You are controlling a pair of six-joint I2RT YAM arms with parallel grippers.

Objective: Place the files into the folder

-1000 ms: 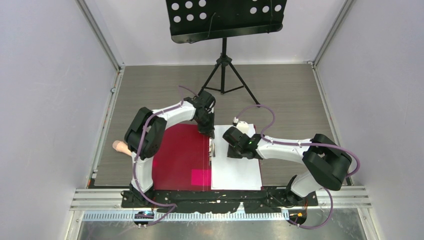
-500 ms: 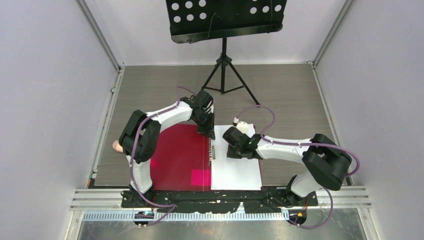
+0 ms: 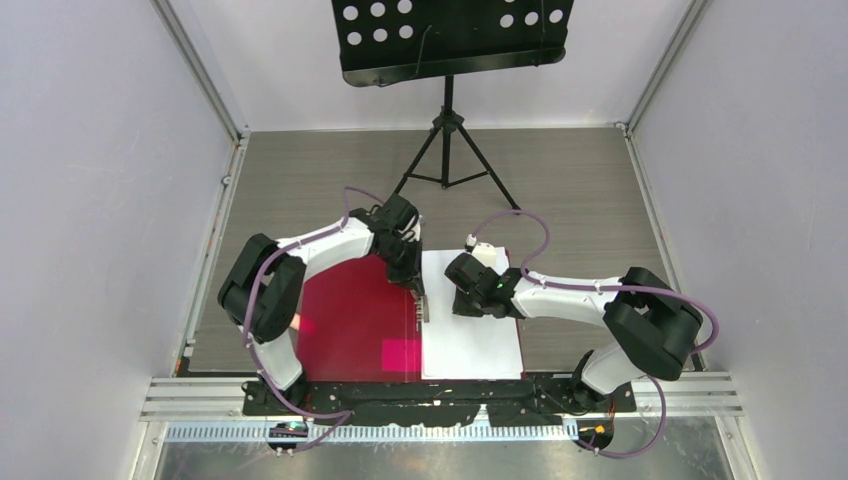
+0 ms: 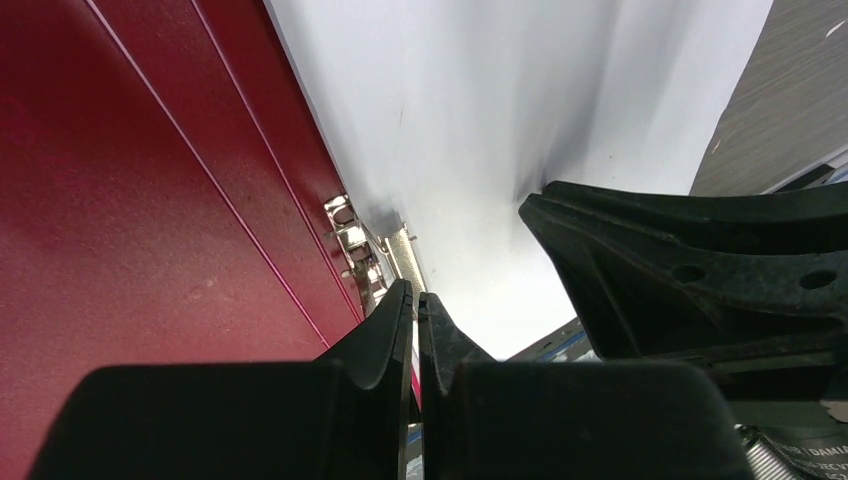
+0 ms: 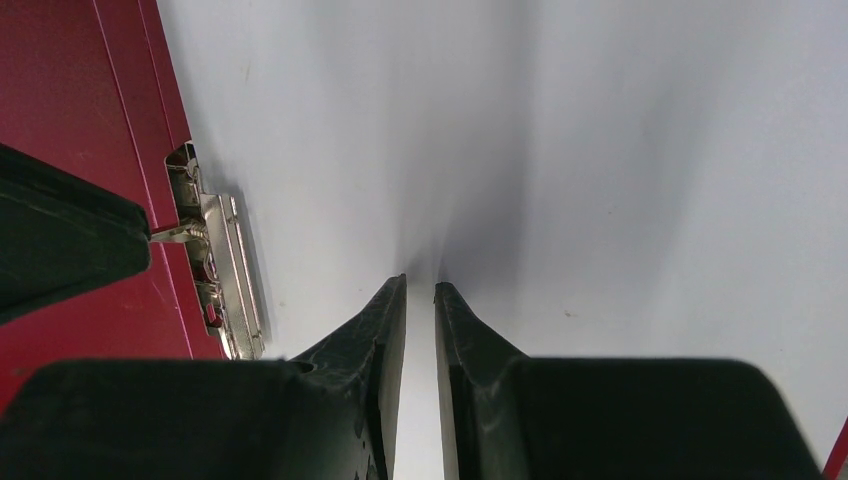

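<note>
The red folder [image 3: 350, 320] lies open and flat, with a pink patch [image 3: 402, 354] near its spine. The white files [image 3: 470, 340] lie on its right half, beside the metal clip [image 3: 424, 305]. My left gripper [image 3: 414, 285] is shut, its tips at the far end of the clip. In the left wrist view the gripper [image 4: 416, 297] sits just in front of the clip [image 4: 352, 245], between the red cover [image 4: 130, 200] and the files [image 4: 480, 120]. My right gripper [image 3: 462, 300] is slightly open and empty, tips down on the files [image 5: 600, 150], right of the clip [image 5: 225, 270].
A black music stand [image 3: 450, 40] on a tripod [image 3: 447, 150] stands at the back of the grey floor. Pale walls close in both sides. A metal rail [image 3: 450, 395] runs along the near edge by the arm bases.
My left arm has swung left and drawn its gripper nearer, over the clip's far end. The right gripper has stayed on the files.
</note>
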